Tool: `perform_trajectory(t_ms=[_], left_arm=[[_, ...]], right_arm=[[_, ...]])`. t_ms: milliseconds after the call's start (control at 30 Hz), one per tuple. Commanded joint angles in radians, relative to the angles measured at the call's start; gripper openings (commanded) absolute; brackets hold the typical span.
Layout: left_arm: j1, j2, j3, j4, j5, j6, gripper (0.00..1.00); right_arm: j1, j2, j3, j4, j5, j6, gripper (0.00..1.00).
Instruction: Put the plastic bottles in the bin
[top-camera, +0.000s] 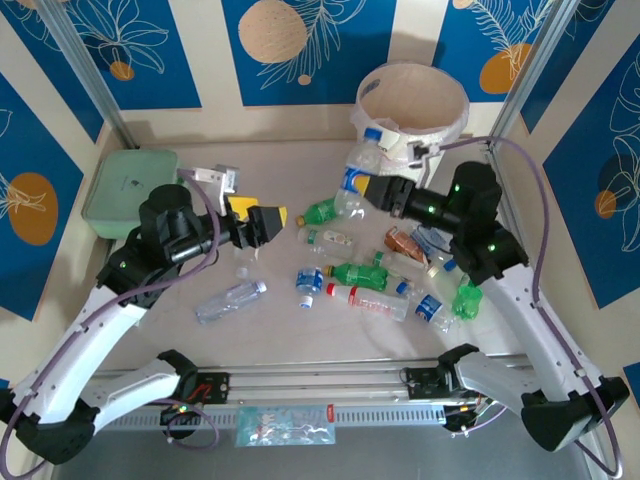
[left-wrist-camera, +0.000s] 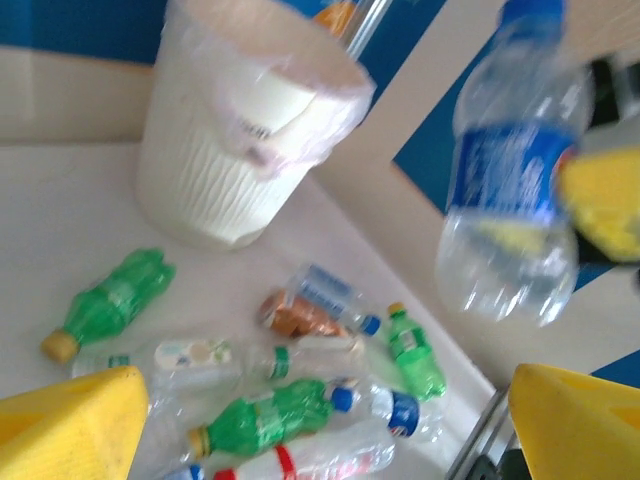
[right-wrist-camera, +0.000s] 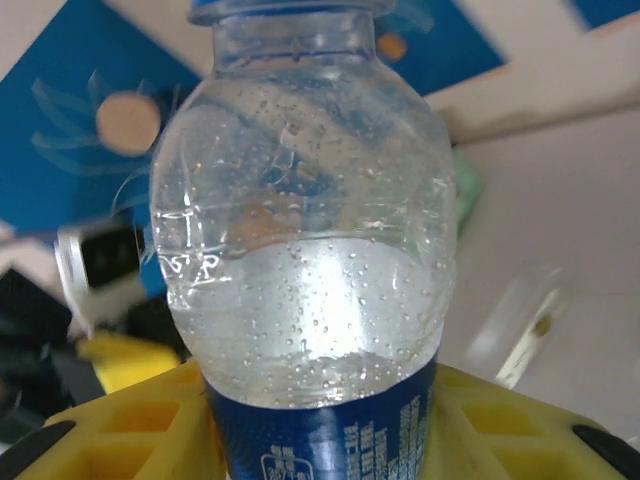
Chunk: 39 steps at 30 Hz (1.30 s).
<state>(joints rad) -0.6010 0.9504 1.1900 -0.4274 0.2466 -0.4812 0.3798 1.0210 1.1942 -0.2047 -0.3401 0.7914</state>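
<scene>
My right gripper is shut on a clear plastic bottle with a blue label and blue cap, held up in the air in front of the bin. Its yellow fingers clamp the label of that bottle. The left wrist view has the same bottle hanging at the right and the white bagged bin behind. My left gripper is open and holds nothing, left of the held bottle, above the table. Several green and clear bottles lie between the arms, one clear bottle further left.
A pale green lidded box stands at the back left. A metal rail runs along the near edge, with a flat packet in front of it. Frame posts rise at both back corners.
</scene>
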Motion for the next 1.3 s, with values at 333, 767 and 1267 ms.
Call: perform_trajectory(t_ms=[333, 767, 1267], left_arm=[[-0.006, 0.031, -0.049, -0.15, 0.003, 0.063, 0.89], [-0.005, 0.018, -0.039, -0.21, 0.008, 0.111, 0.88], [-0.005, -0.002, -0.067, -0.209, -0.004, 0.107, 0.89]], right_arm=[[-0.18, 0.5, 0.618, -0.339, 0.463, -0.267, 0.36], [-0.278, 1.171, 1.54, -0.775, 0.6, -0.334, 0.37], [-0.322, 1.276, 1.385, -0.785, 0.482, -0.293, 0.48]])
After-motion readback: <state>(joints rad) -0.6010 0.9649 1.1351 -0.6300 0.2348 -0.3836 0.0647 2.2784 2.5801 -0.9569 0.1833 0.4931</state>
